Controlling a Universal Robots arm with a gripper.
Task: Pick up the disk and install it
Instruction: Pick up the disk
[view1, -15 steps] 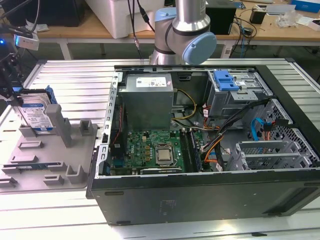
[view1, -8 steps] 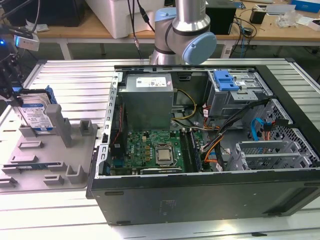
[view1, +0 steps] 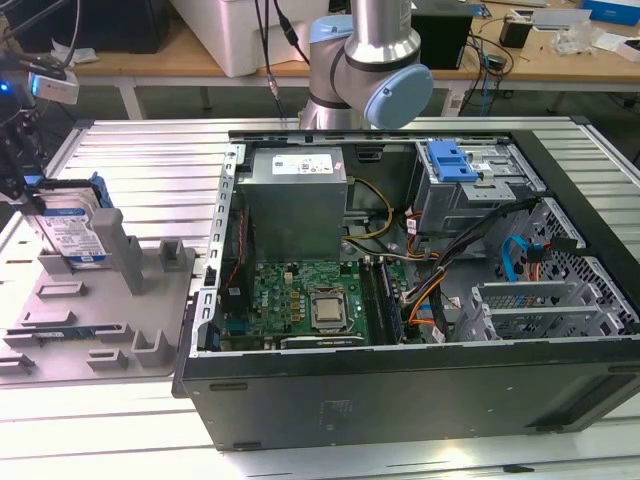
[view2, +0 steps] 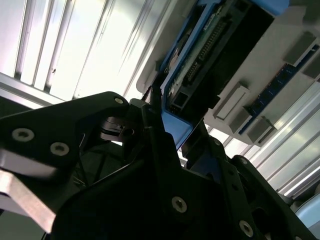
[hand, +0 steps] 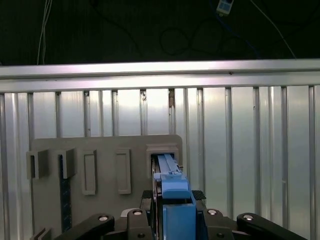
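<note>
No legible text anywhere.

Disk (view1: 72, 232): silvery metal, paper label, blue plastic frame
Gripper (hand: 175, 197): matt black
Table (view1: 150, 150): ribbed, shiny bare metal
Holder (view1: 150, 300): smooth matt grey plastic

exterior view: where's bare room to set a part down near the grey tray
Bare ribbed metal table in front of the flat grey plastic tray, and behind it toward the table's far edge. Crowded: the tray's slot where the black gripper clamps the blue-framed silver disk, and the open black computer case.
</note>
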